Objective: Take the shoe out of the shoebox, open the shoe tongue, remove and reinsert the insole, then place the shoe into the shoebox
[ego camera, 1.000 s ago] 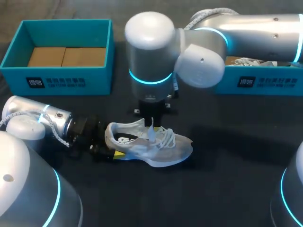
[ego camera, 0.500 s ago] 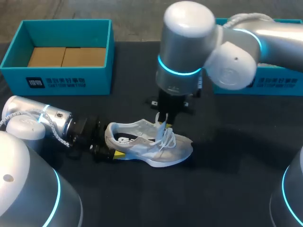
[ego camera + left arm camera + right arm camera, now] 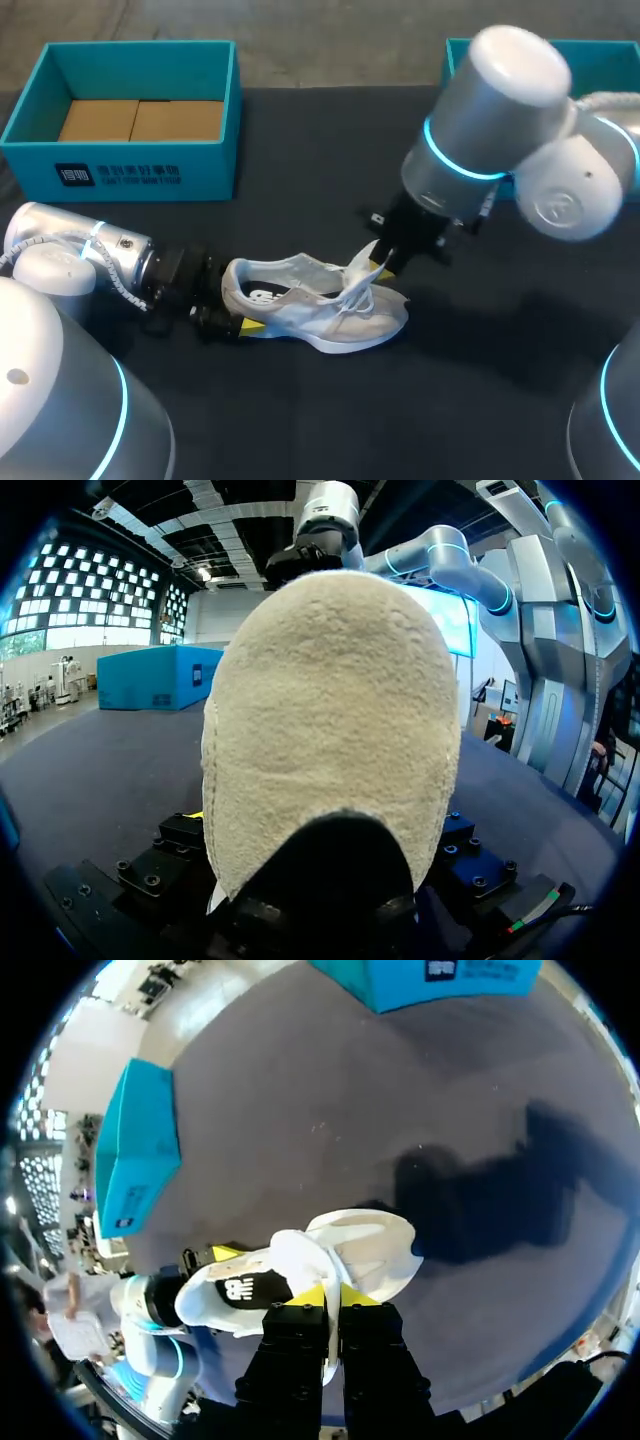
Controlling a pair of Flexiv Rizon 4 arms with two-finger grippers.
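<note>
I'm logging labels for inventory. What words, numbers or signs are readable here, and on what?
On the left teal open-top box, front wall: dark printed label, too small and blurred to read.
On the right teal box: a similar label, also too blurred.
On the white shoe, side: dark logo patch, no legible words.
No other text shows.

- Shoe (image 3: 315, 305) sits on the bench (image 3: 480, 400), lower middle of the frame, toe to the right.
- Left hand (image 3: 232, 322) is at the heel, in from the left edge, gripping the shoe from both sides.
- Right hand (image 3: 382, 264) is just above the laces, pinching the tongue (image 3: 358, 272).
- Shoebox (image 3: 120, 150) stands upper left and a second shoebox (image 3: 600, 55) upper right, both behind the shoe.
</note>
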